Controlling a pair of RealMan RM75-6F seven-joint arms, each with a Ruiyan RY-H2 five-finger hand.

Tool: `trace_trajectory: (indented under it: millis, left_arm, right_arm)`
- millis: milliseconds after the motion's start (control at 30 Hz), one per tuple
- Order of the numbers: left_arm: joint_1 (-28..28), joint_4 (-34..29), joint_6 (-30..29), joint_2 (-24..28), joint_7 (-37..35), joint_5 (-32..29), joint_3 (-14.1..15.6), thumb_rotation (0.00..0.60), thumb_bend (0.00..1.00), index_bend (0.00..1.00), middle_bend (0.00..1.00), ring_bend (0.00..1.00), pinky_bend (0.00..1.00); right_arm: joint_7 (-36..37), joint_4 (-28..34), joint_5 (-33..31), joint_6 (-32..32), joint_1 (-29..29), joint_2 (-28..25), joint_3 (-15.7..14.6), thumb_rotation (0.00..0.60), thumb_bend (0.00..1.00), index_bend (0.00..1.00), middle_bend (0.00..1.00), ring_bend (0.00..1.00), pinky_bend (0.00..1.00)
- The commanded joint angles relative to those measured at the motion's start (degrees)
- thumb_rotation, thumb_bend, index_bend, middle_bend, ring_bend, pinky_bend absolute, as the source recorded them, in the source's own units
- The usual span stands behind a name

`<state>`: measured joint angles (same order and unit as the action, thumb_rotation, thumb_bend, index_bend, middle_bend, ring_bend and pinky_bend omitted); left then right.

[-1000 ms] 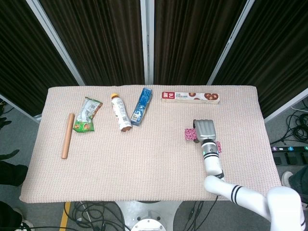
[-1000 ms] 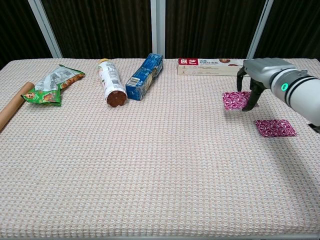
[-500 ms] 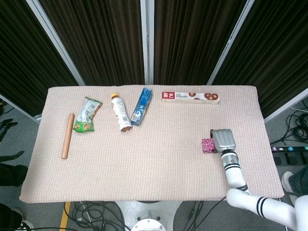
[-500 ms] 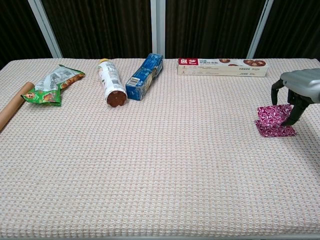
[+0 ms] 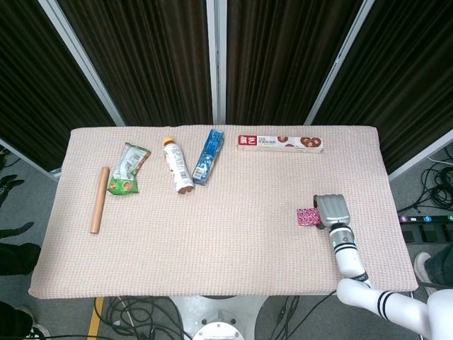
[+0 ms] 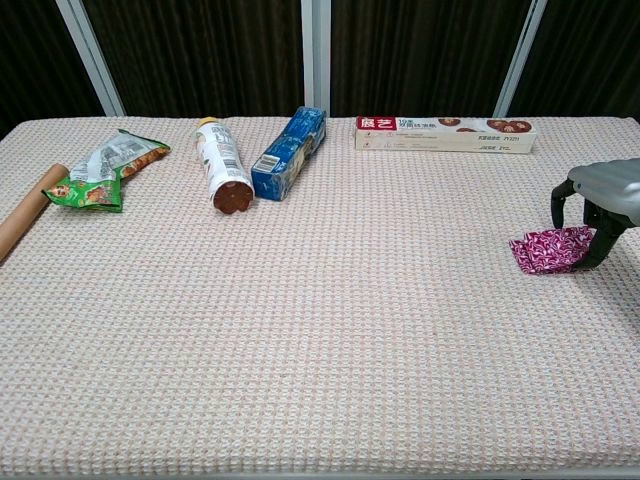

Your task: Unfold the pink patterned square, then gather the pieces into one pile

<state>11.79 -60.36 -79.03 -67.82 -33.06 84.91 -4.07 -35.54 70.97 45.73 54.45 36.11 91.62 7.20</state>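
The pink patterned cloth (image 6: 548,249) lies bunched near the table's right edge, one piece on top of the other as far as I can see. My right hand (image 6: 600,203) hovers over its right end, fingers curled down, and a fingertip (image 6: 597,250) still grips the top piece's edge. From the head view the right hand (image 5: 331,210) covers the cloth's right part, so only the left part of the pink cloth (image 5: 306,216) shows. My left hand appears in neither view.
Along the far side lie a long red-and-white box (image 6: 445,133), a blue packet (image 6: 289,140), a bottle on its side (image 6: 223,165) and a green snack bag (image 6: 104,168). A brown roll (image 6: 28,220) is at the left edge.
My right hand carried one pink piece from the table's middle right over to the other piece near the right edge and lowered it onto that piece.
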Motion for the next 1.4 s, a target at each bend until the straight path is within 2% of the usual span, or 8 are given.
trace_trajectory:
  millis: [33, 667, 900, 1400]
  left_arm:
    - [0.0, 0.3, 0.2, -0.1, -0.1, -0.1, 0.1, 0.6, 0.05, 0.23, 0.23, 0.16, 0.26]
    - [-0.1, 1.4, 0.4, -0.3, -1.1, -0.1, 0.1, 0.6, 0.05, 0.23, 0.23, 0.17, 0.26]
    - [-0.2, 1.6, 0.3, -0.3, -1.3, -0.1, 0.2, 0.6, 0.05, 0.23, 0.23, 0.17, 0.26]
    - [-0.3, 1.2, -0.1, 0.1, -1.2, -0.1, 0.0, 0.6, 0.05, 0.23, 0.23, 0.17, 0.26]
  right_arm:
    - [0.3, -0.7, 0.0, -0.4, 0.1, 0.6, 0.0, 0.597, 0.0, 0.47, 1.0, 1.0, 1.0]
    - [-0.5, -1.7, -1.4, -1.8, 0.8, 1.7, 0.3, 0.597, 0.0, 0.46, 1.0, 1.0, 1.0]
    - [-0.9, -1.5, -1.9, -2.0, 1.2, 1.4, 0.3, 0.51, 0.0, 0.4, 1.0, 1.0, 1.0]
    - [-1.5, -0.9, -2.1, -1.6, 1.2, 1.2, -0.2, 0.513, 0.0, 0.4, 1.0, 1.0, 1.0]
